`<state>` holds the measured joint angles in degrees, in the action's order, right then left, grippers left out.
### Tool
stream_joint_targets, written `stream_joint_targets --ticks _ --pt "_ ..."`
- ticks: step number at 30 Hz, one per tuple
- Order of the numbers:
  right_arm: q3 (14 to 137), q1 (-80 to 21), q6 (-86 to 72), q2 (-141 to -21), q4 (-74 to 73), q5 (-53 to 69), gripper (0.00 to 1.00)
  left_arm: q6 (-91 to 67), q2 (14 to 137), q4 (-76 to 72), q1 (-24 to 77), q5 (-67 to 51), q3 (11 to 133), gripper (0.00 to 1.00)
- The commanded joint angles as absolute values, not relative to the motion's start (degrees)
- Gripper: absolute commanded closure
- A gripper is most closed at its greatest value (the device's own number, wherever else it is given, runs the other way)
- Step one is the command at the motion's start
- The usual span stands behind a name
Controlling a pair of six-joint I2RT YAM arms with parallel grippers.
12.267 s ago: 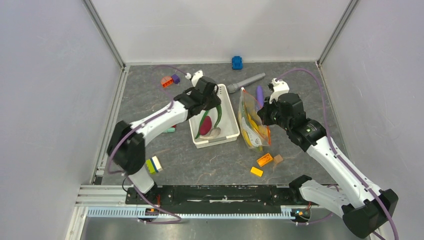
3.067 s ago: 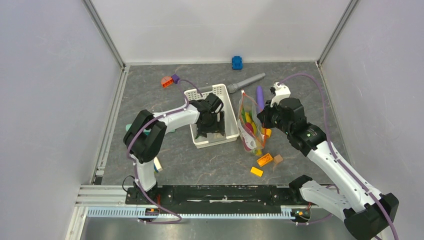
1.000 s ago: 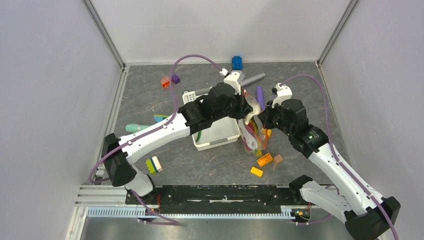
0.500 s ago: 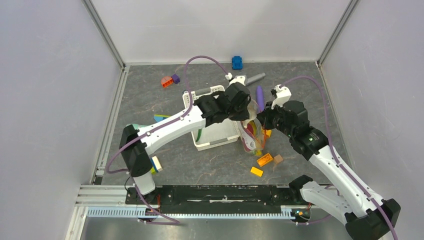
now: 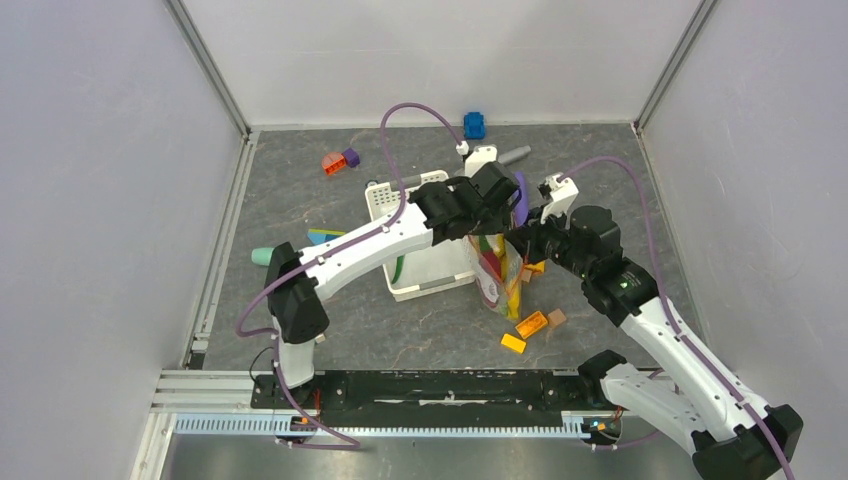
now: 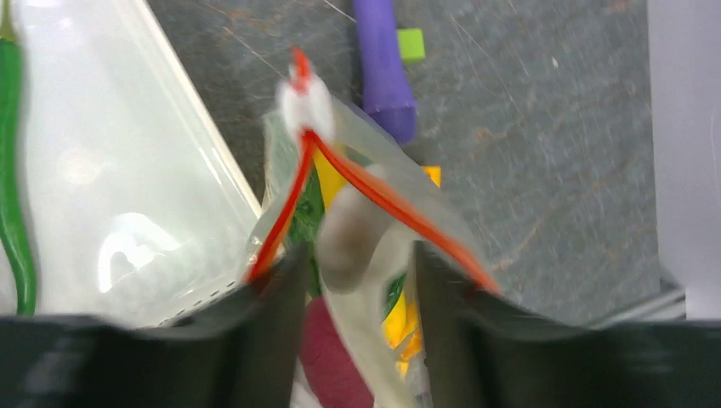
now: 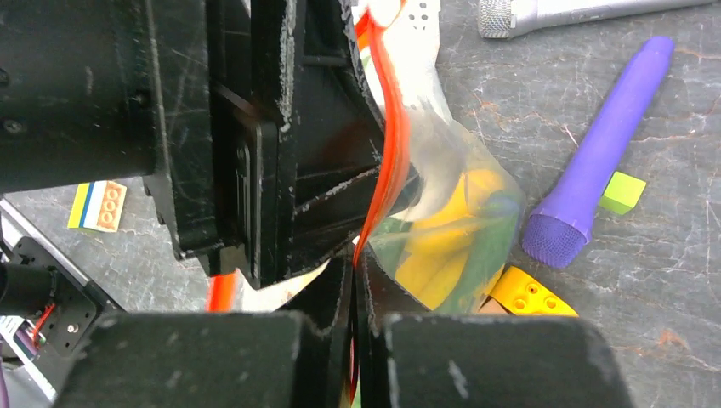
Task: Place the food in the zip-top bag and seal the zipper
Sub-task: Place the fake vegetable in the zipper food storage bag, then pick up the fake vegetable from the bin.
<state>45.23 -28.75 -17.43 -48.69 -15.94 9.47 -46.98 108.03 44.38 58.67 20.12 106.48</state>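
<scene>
Over the open mouth of the zip-top bag (image 5: 498, 278), which stands about mid-table just beside the right wall of the white basket (image 5: 432, 286), my left gripper (image 6: 357, 255) hangs with its jaws partly apart; the whitish piece (image 6: 344, 234) sits in the gap between them, a little blurred, and as far as I can tell neither finger presses it, so I read it as let go into the bag; my right gripper (image 7: 354, 280) is pinched flat on the zipper (image 6: 387, 200), holding that side of the mouth up; inside I make out yellow pieces, something green and the purple-red sweet potato (image 6: 327, 361).

I judge the step to be loading, nearly through; one slim green chili pepper (image 6: 12, 195) lies in the basket by its left wall; next, as I see it, I lift the left arm straight up clear of the two orange-red strips without snagging them, fetch that chili pepper, and keep the right pinch firm so the floppy mouth does not fold shut; sealing comes last.
</scene>
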Motion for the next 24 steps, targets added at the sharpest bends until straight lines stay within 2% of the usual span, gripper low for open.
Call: stream_joint_targets --ticks 1,3,6,15,18,24 --pt "45.9 -29.0 -17.5 -47.5 -11.3 9.3 0.98 -47.8 107.9 44.9 60.0 23.7 109.1 0.30" --pt "46.1 -29.0 -17.9 -47.9 -11.5 8.5 0.98 -46.6 107.4 44.6 60.2 23.3 109.0 0.15" --pt "46.6 -29.0 -18.0 -48.4 -12.4 6.9 0.98 -43.1 105.7 41.2 60.4 19.1 107.4 0.01" --pt "47.2 -29.0 -17.6 -48.7 -14.0 3.1 0.98 -28.0 94.3 28.1 60.6 5.0 96.3 0.00" --pt "47.2 -29.0 -17.4 -48.8 -14.0 2.8 0.98 -24.6 89.8 27.1 60.6 6.5 93.0 0.00" --pt "46.9 -29.0 -17.2 -49.1 -14.0 2.5 0.98 -22.6 83.4 27.7 57.7 17.7 86.8 0.00"
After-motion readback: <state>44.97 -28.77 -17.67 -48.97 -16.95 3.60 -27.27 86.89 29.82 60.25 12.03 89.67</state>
